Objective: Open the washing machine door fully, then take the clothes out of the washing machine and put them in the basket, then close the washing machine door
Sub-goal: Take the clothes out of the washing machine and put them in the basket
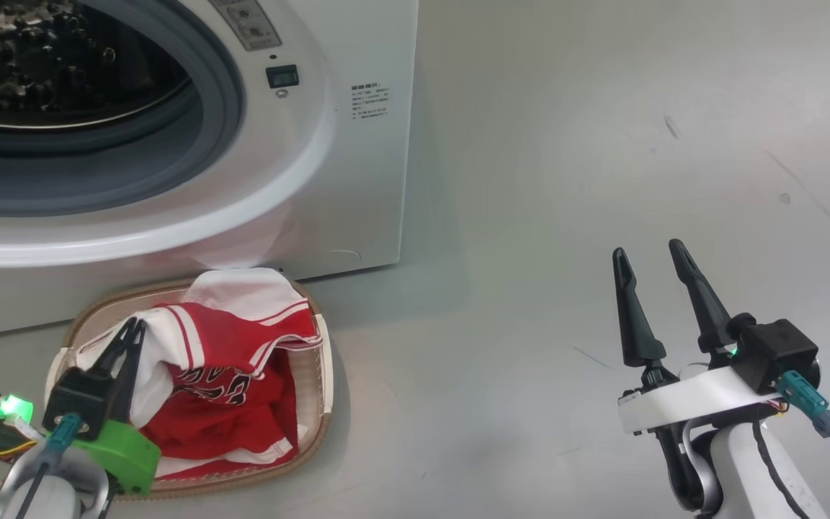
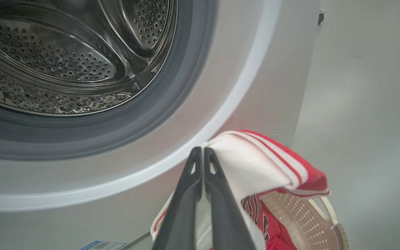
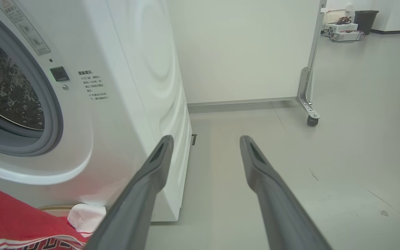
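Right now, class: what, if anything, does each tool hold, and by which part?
The left tool is shut on the clothes, pinching a white panel at its tips; the right tool is open, holding nothing.

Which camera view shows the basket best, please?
The head view: the basket sits in front of the washer, nearly its whole rim visible, with the clothes inside. The left wrist view gives a perforated corner of it; the right wrist view, a sliver of rim at the bottom left.
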`<state>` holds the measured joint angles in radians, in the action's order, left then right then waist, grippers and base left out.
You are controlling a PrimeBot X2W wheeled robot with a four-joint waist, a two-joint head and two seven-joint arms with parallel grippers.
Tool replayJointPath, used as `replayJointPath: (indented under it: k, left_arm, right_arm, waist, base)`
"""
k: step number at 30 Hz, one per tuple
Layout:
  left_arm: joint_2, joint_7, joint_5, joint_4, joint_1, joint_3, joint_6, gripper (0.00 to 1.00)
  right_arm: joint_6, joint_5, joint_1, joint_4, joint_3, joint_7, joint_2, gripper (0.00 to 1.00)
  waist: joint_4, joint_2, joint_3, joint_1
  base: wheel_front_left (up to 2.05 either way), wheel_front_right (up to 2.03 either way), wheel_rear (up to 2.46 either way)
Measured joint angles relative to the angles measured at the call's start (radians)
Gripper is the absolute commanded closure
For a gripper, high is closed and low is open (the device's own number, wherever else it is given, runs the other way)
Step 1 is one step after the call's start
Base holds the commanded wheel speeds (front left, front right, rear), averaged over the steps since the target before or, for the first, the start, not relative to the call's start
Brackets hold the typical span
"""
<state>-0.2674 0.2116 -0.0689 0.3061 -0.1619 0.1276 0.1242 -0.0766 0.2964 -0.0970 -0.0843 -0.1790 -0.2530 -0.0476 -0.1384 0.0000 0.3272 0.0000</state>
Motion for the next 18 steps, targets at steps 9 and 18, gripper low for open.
replayJointPath:
  k: [9,18]
  left_arm:
    - [0.000,-0.047,0.000,0.135,-0.023,0.035,0.000,1.00]
    - [-0.001,-0.087,-0.018,0.252,-0.119,0.041,0.000,1.00]
  right_arm:
    - [0.000,0.000,-0.025,0.013,-0.016,0.000,0.001,0.00]
    - [0.007,0.000,-0.040,0.025,-0.031,0.000,0.002,0.00]
  waist:
    - [-0.041,0.0000,0.064,0.0000]
    - [-0.086,0.0000,0.138,0.0000]
  base:
    - [0.00,0.00,0.00]
    - [0.00,0.00,0.00]
